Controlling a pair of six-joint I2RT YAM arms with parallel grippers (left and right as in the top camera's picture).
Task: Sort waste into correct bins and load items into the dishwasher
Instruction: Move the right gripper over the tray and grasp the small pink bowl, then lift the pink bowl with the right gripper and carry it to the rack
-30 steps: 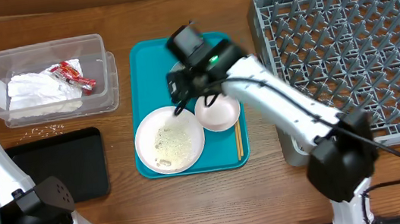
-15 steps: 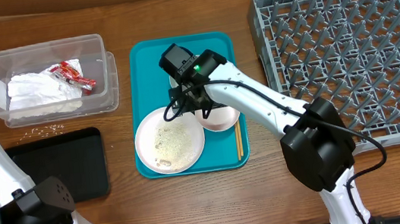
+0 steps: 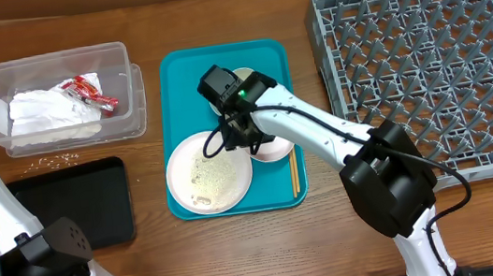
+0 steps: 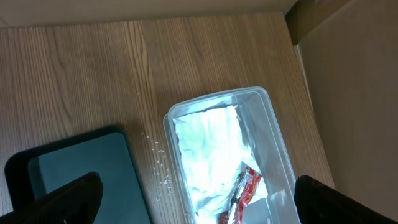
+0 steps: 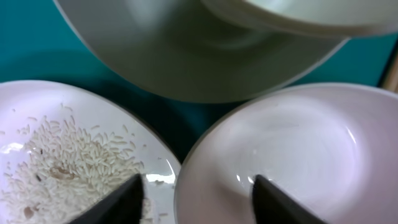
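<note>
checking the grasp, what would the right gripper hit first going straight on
Probably the rim of the small white bowl, which the right gripper straddles; depth is unclear.

In the right wrist view the plate, the small white bowl and the grey bowl are running off the picture's edges, and the grey bowl is showing blurred. From overhead, the right arm is covering most of both bowls. The dish rack is being cut by the right edge. In the left wrist view the bottom edge is clipping the left gripper, the tub and the black tray.
</note>
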